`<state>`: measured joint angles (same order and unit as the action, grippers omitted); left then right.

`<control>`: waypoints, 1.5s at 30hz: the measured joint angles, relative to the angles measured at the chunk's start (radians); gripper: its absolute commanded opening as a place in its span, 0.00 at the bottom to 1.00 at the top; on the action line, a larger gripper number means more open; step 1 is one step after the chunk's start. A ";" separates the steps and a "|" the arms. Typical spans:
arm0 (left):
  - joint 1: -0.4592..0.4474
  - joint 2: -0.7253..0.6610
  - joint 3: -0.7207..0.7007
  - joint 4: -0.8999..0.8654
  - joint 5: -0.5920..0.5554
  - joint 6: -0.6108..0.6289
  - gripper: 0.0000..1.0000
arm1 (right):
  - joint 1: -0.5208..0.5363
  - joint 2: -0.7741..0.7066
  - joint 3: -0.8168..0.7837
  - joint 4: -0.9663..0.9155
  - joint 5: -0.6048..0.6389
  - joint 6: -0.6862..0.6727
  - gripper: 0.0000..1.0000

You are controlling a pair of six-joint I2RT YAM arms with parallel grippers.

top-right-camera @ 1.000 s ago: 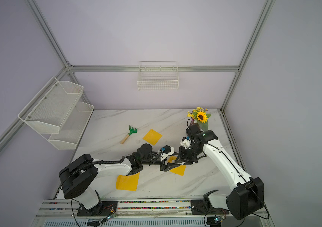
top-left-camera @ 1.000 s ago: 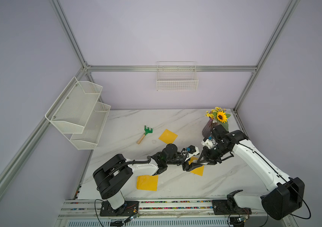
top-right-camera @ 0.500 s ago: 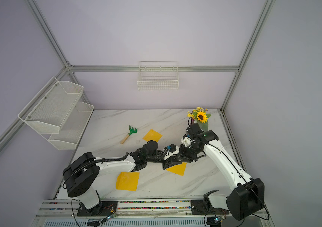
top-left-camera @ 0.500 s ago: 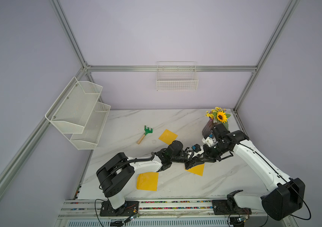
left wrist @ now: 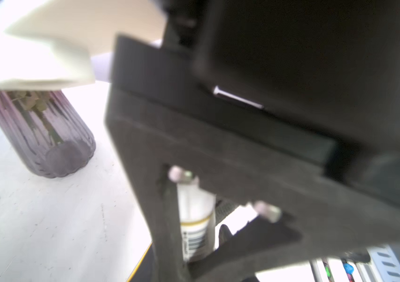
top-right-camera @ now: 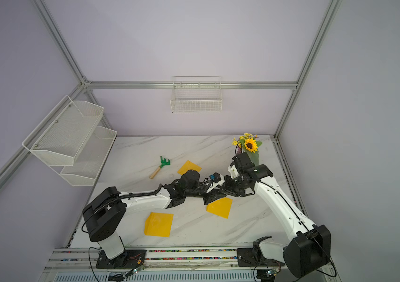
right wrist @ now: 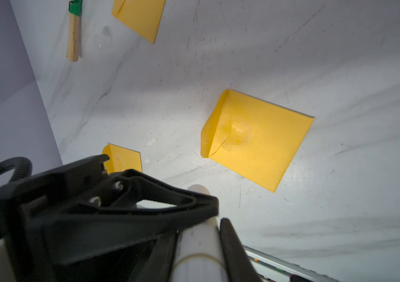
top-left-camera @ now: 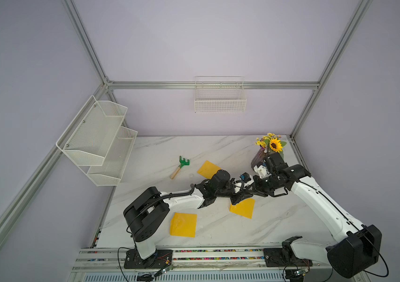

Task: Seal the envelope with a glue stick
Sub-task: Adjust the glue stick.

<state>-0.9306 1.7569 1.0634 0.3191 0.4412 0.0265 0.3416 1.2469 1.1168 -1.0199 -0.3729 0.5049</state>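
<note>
A lab test cell: aluminium framing [top-left-camera: 213,85], bare lilac walls [top-left-camera: 194,36].

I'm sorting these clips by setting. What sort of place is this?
Likely a robot test booth: two robot arms on a rail, plain walls in a metal frame, and a marble-look table.

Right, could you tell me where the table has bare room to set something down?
Bare marble: the far strip along the back wall between the rake and the vase; the near stretch between the middle envelope, the near envelope and the right arm. Crowded: mid-table, where both arms meet at the glue stick.
</note>
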 measured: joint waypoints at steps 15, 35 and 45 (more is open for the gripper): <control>-0.001 0.031 0.013 -0.035 -0.058 -0.050 0.00 | 0.021 -0.086 -0.143 0.193 0.079 0.048 0.17; -0.017 -0.093 -0.055 -0.127 -0.222 -0.200 0.46 | 0.078 -0.086 -0.169 0.244 0.154 -0.011 0.00; -0.017 -0.165 -0.193 -0.151 -0.299 -0.397 0.47 | 0.100 -0.063 -0.169 0.239 0.224 -0.025 0.00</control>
<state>-0.9474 1.5921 0.8703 0.1684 0.1417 -0.3710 0.4416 1.1839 0.9482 -0.7811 -0.1493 0.4797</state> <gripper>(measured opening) 0.468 0.278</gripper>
